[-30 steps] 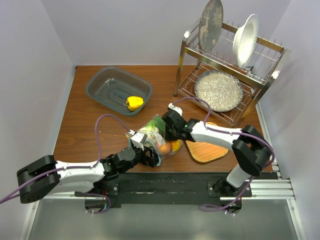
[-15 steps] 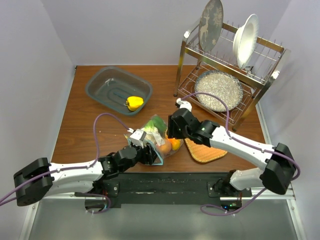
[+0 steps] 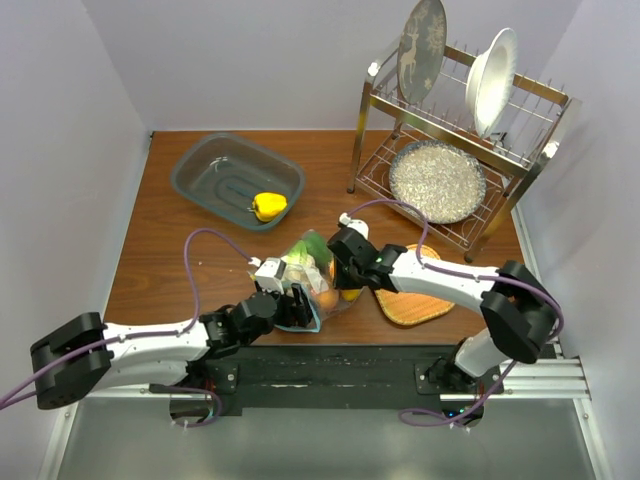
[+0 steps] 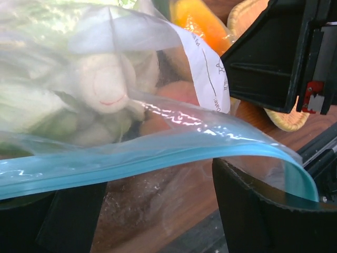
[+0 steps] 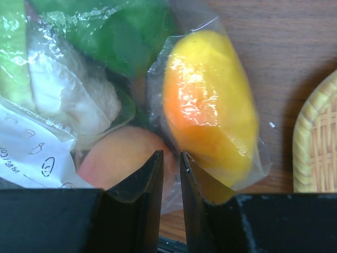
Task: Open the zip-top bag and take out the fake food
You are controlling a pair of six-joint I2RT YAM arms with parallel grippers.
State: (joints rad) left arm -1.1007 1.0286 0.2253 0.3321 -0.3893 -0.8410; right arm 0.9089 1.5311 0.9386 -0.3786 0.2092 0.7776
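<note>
The zip-top bag (image 3: 310, 268) lies on the wooden table between my two grippers, with fake food inside. My left gripper (image 3: 288, 306) is at its near edge, its jaws wide apart. In the left wrist view the teal zip strip (image 4: 158, 158) runs across above both fingers (image 4: 263, 211), beside the white label (image 4: 208, 74) and the cauliflower (image 4: 105, 84). My right gripper (image 3: 337, 272) is on the bag's right side, its jaws nearly closed (image 5: 172, 161) on a fold of bag plastic between the peach (image 5: 121, 155) and an orange-yellow piece (image 5: 210, 105). A green piece (image 5: 121, 37) lies behind.
A grey bin (image 3: 215, 160) at the back left holds a yellow bell pepper (image 3: 268, 206). A round woven mat (image 3: 410, 298) lies right of the bag. A metal dish rack (image 3: 365, 130) with plates and a bowl stands at the back right.
My right gripper is still on the bag's right side, and its arm has swung back in. My left gripper has shifted slightly left at the zip edge.
</note>
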